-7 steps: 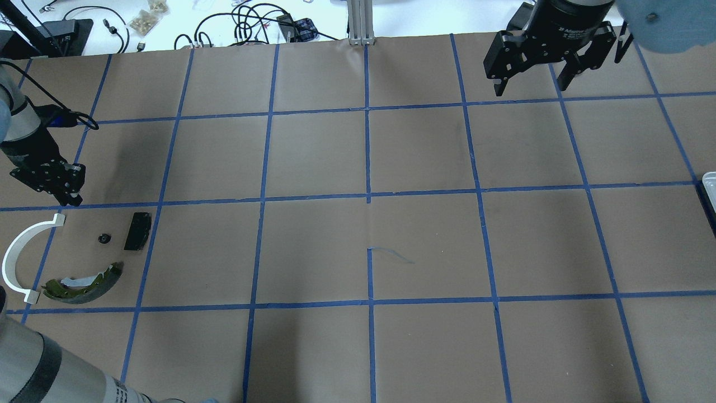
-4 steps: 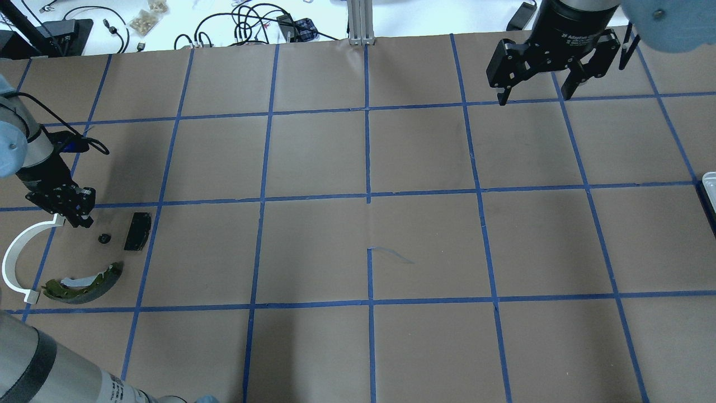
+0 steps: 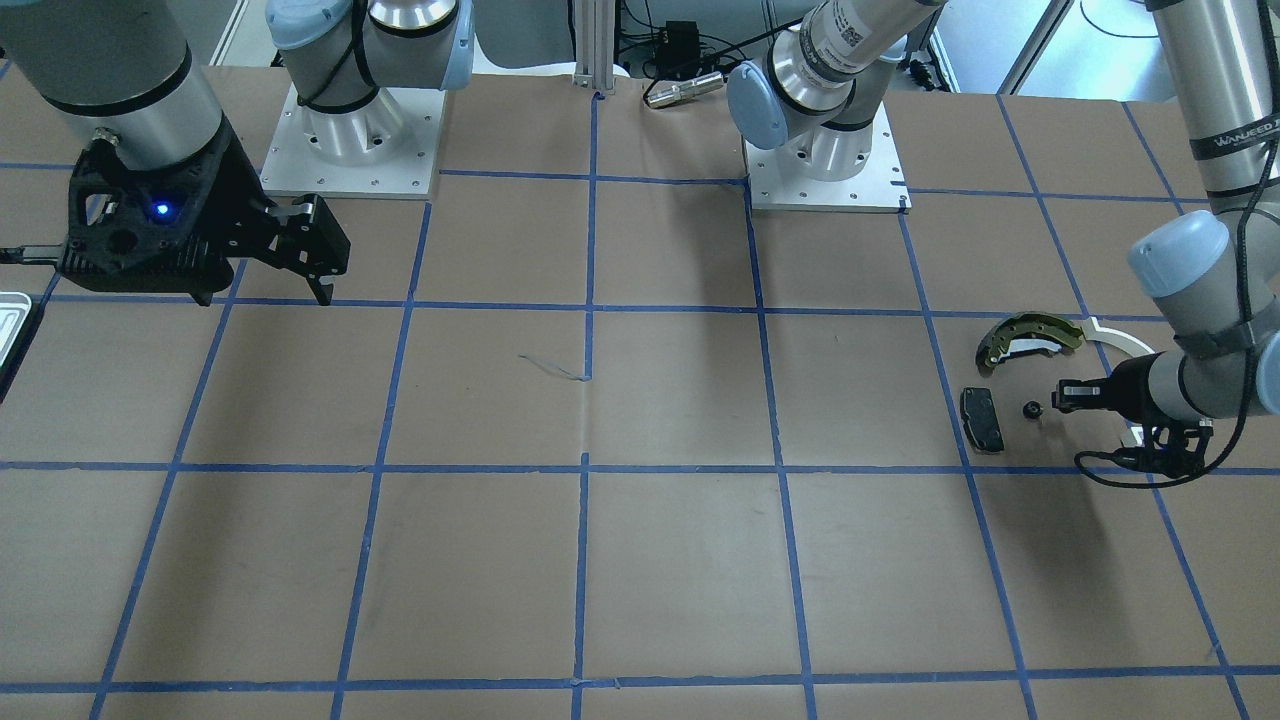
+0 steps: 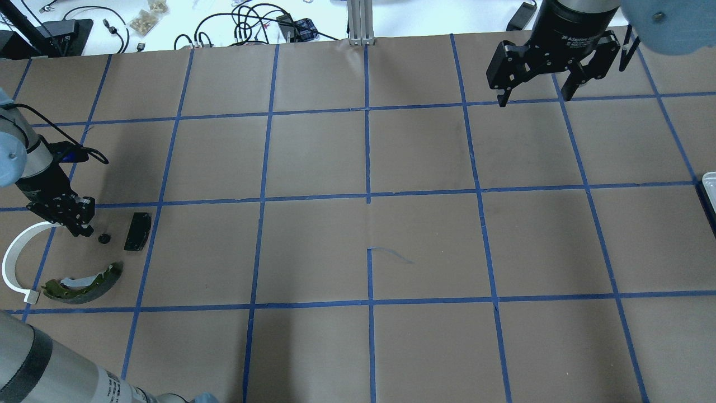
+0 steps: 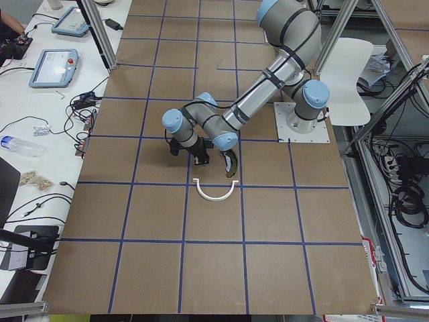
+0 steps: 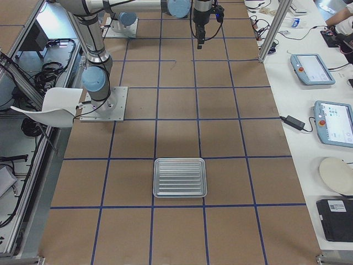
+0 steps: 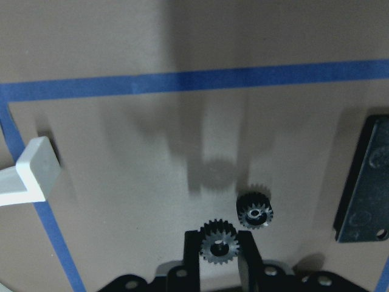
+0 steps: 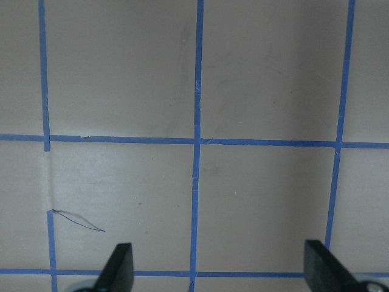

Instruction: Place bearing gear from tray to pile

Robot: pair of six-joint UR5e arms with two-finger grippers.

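Observation:
My left gripper (image 7: 220,242) is shut on a small black bearing gear (image 7: 219,248) and holds it low over the paper. It shows at the pile in the overhead view (image 4: 81,228). A second black gear (image 7: 254,212) lies on the table just beside it (image 4: 104,238). The pile holds an olive-gold brake shoe (image 4: 84,282), a white plastic arc (image 4: 14,263) and a black pad (image 4: 137,230). The silvery tray (image 6: 180,177) looks empty and only its edge shows at the overhead view's right (image 4: 709,182). My right gripper (image 4: 534,98) is open and empty at the far right.
Brown paper with a blue tape grid (image 4: 368,196) covers the table. Cables and small parts (image 4: 246,25) lie beyond the far edge. The left arm's link (image 4: 50,364) crosses the near left corner. A torn tape end (image 4: 391,254) curls at mid-table.
My left gripper has moved toward the robot and slightly right, down to the pile beside the lying gear. My right gripper has shifted only slightly and stays open.

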